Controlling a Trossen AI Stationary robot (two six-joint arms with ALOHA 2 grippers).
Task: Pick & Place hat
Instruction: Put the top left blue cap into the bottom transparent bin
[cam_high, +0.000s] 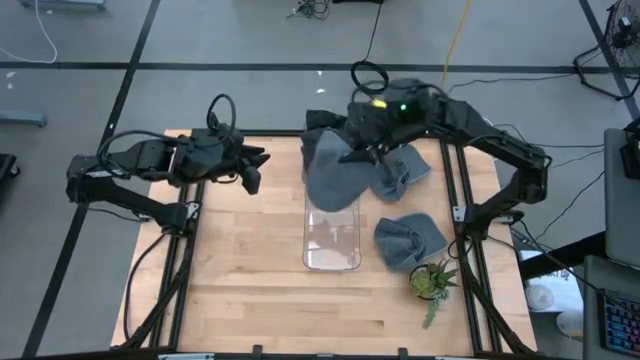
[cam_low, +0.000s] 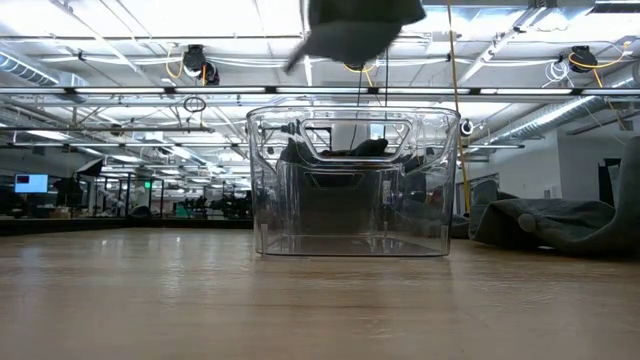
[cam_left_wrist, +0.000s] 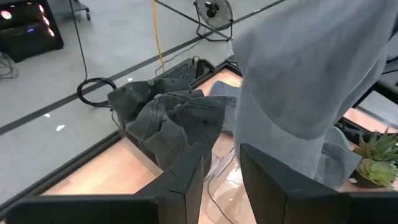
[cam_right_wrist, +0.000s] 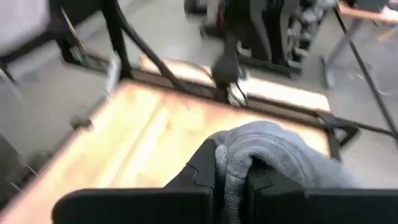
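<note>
A grey hat (cam_high: 330, 175) hangs in the air over the far end of a clear plastic bin (cam_high: 332, 238), with my right gripper (cam_high: 364, 155) shut on it. In the low view the hat (cam_low: 350, 25) is well above the bin (cam_low: 350, 185). Seen from the left wrist, it (cam_left_wrist: 311, 74) fills the right side. My left gripper (cam_high: 255, 170) is raised over the table's far left, left of the hat, open with nothing between its fingers (cam_left_wrist: 193, 168). My right gripper pinches a bunched fold of the grey hat (cam_right_wrist: 233, 163) between its two fingers. The fingers come from the table's right side, slanting a little downward. The hat is lifted clear and droops slack below and to the left of the fingers, above the bin's far end.
More grey hats lie on the table: one at the far edge (cam_high: 322, 125), one right of the held hat (cam_high: 408, 165), one right of the bin (cam_high: 410, 240). A small potted plant (cam_high: 432, 280) stands near the right front. Bare wood lies left of and in front of the bin.
</note>
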